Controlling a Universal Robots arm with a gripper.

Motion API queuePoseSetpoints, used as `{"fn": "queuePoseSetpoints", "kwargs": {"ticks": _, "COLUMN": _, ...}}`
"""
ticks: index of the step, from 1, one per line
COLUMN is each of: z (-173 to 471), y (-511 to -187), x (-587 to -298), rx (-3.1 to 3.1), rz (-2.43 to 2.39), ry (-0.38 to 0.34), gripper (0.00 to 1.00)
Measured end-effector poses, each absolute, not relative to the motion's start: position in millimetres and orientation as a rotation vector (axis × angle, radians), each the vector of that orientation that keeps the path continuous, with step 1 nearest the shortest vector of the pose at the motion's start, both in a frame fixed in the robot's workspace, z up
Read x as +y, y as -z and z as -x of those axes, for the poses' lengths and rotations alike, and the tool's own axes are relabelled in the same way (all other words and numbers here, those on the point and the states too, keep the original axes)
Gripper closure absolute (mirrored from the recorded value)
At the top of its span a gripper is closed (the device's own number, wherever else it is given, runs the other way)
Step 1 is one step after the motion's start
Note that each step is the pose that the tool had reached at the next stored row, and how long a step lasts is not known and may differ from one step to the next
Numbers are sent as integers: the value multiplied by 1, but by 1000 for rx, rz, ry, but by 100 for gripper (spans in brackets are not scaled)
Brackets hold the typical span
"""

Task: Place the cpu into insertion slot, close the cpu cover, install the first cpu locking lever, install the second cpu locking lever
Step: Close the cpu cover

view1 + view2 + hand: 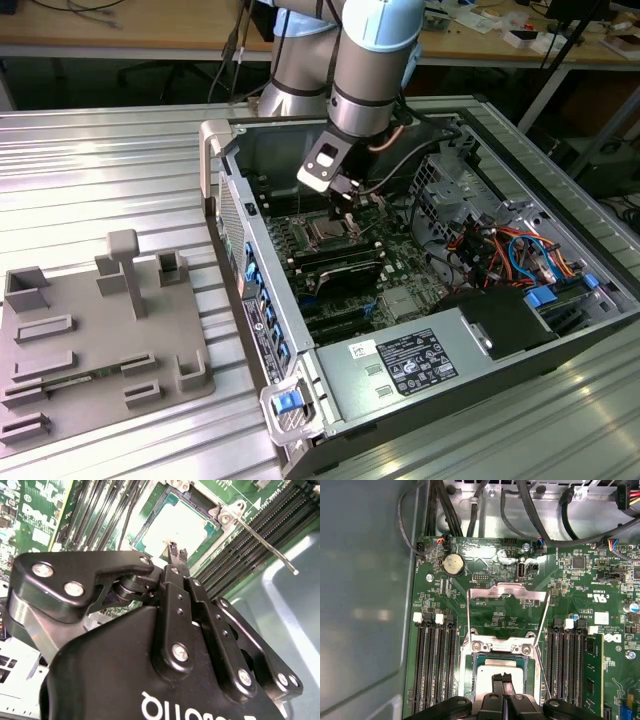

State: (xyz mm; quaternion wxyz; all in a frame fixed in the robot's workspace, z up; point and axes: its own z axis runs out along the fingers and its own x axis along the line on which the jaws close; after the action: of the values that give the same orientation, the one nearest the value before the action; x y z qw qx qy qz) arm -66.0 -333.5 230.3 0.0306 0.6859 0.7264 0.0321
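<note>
Gripper (502, 676): fingertips pressed together, nothing between them.
Cpu (492, 670): just below the fingertips, lying in the insertion slot (474, 670).
Cpu cover (507, 594): swung open, beyond the fingertips.
Writing: white print on the circuit board (570, 587).

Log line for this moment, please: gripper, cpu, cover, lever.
gripper: jaws shut, over cpu | cpu: in slot | cover: open, raised | lever: unlatched
</note>
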Motion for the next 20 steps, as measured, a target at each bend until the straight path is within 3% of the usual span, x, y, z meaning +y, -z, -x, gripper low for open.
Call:
{"fn": "queuePoseSetpoints", "kwargs": {"ticks": 5, "z": 66, "y": -250, "x": -332, "rx": 2239, "rz": -2114, "ry": -99, "gripper": 89}}
{"fn": "queuePoseSetpoints", "kwargs": {"ticks": 20, "z": 34, "y": -264, "x": -331, "rx": 2246, "rz": -2121, "ry": -84, "gripper": 89}}
